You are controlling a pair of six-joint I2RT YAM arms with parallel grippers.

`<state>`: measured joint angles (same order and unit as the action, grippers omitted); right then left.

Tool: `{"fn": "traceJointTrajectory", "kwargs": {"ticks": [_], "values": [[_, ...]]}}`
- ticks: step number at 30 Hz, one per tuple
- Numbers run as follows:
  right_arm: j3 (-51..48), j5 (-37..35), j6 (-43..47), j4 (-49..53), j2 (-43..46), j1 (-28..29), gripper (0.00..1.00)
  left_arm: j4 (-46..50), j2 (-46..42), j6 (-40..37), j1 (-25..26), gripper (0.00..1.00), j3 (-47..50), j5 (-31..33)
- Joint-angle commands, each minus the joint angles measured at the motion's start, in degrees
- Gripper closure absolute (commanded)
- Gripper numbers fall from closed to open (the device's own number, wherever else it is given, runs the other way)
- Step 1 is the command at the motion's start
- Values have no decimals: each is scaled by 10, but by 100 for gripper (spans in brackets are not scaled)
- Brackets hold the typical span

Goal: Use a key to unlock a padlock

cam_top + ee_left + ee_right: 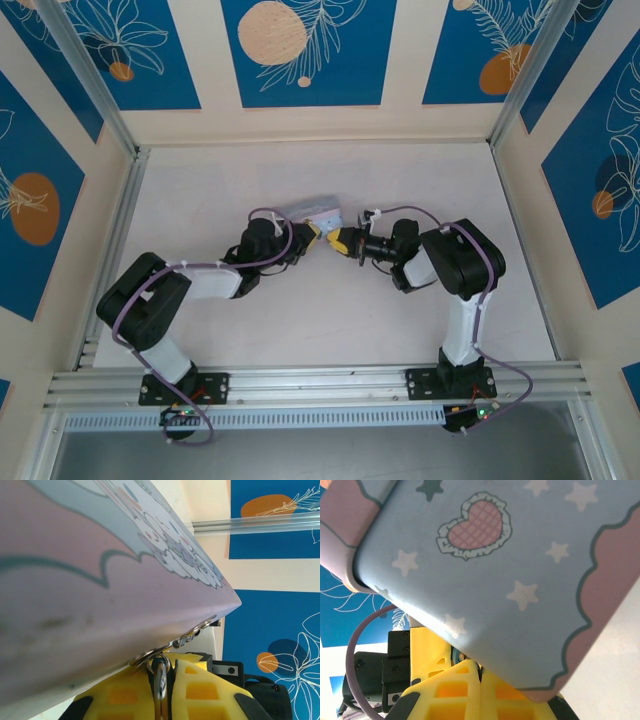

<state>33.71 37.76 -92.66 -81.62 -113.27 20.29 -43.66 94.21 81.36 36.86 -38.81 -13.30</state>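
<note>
The padlock appears to be the thin bluish-metal piece hanging by a small loop from the lower edge of the tin, just under a pair of little metal rings on that same edge. It is seen edge-on, so its keyhole cannot be made out. The left gripper is at the tin's near side, and its yellow fingers are closed almost fully on this piece, one on each side.

The right gripper is at the tin's near right corner, tip to tip with the left one. Its fingers are pressed together with only a hairline between them. I cannot tell whether the key lies in that seam.

I judge the step in hand to be the bringing together: lock steadied at the tin's edge, the other fingers lined up against it. The next move calls for a very fine, straight approach into the keyway and then a turn about the key's own axis. The left fingers must hold the lock firm so it does not swing on its loop.

The tin, pastel blue and pink with stars and a heart, is tilted up off the pale, plain worktop. Beyond the tin stand cream walls with blue panels carrying white leaf drawings and orange discs. Aluminium rails edge the worktop on the near side.
</note>
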Motion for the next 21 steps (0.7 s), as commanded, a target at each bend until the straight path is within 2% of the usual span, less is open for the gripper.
{"fn": "traceJointTrajectory", "kwargs": {"ticks": [1,9,16,21], "values": [[20,-16,-20,15,-28,16,100,-108,-41,12,21,100,-15,-81],[66,18,-15,19,-18,37,100,-104,-40,12,20,100,-23,-86],[66,17,98,172,26,18,100,-85,-42,-1,21,100,-28,-94],[47,20,133,187,28,-5,100,-40,-48,-46,19,100,-40,-109]]}}
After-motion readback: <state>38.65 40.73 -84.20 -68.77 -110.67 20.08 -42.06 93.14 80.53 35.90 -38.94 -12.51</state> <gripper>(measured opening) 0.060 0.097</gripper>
